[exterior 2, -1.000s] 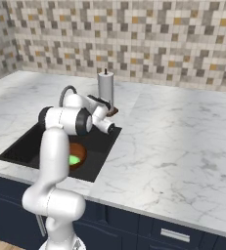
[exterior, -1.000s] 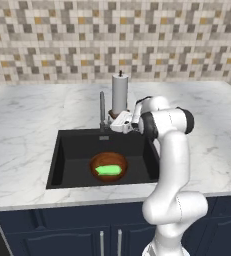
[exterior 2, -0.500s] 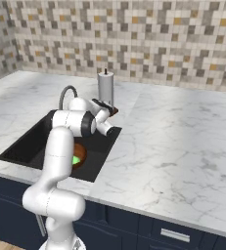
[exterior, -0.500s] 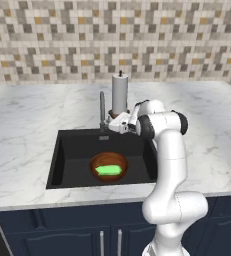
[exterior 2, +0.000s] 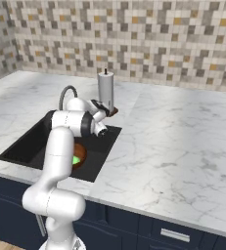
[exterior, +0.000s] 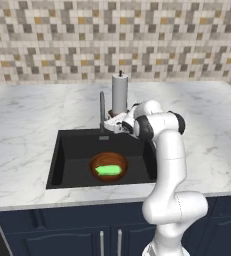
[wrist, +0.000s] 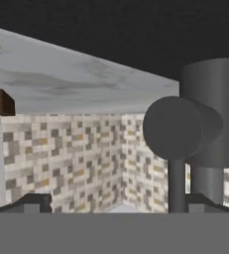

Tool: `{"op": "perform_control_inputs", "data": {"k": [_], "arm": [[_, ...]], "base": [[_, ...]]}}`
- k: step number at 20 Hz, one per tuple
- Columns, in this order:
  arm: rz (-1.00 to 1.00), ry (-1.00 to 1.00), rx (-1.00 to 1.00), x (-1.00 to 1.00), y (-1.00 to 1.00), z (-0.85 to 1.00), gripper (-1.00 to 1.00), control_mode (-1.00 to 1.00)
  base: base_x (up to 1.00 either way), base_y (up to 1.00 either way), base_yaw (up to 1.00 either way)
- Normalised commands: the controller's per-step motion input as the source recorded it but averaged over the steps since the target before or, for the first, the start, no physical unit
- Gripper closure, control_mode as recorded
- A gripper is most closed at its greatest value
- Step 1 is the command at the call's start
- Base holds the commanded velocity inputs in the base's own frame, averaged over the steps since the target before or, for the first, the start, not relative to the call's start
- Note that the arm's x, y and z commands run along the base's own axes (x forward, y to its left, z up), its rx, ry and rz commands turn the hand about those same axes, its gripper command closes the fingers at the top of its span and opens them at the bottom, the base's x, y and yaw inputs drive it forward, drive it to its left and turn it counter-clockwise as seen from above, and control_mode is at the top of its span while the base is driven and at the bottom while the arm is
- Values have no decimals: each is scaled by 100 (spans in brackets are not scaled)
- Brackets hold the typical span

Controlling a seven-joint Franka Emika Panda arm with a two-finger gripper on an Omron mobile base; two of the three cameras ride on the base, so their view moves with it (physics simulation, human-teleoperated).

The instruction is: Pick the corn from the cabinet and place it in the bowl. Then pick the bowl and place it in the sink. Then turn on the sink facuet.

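The slim grey metal sink facuet (exterior: 102,112) stands upright at the matte black sink's (exterior: 72,150) 12 o'clock rim. The tool (exterior: 110,126), fingers spread wide and empty, sits just beside its base. The glossy brown bowl (exterior: 108,167) in the basin holds the green corn (exterior: 109,170). Around lies a marble counter (exterior: 22,125).

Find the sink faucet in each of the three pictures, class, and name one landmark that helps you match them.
Left base view: sink facuet, upright behind the sink, left of centre.
Right base view: its curved spout, left of centre.
Hand view: large grey stem and knob, at right.
Shared landmark: paper-towel roll, beside the tap.
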Motion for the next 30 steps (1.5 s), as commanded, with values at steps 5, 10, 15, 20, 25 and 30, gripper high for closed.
{"op": "perform_control_inputs", "data": {"k": [5,10,15,20,25,30], "arm": [[-15,3,1,30,-4,-2,-100,-100],[-6,7,3,36,-11,-1,100,-100],[-2,9,6,16,-28,0,100,-100],[-4,8,11,8,-57,-1,100,-100],[-4,5,15,0,-86,-8,100,-100],[-5,5,16,0,-91,-15,100,-100]], "base": [[0,0,0],[0,0,0],[0,0,0],[0,0,0],[0,0,0],[0,0,0]]}}
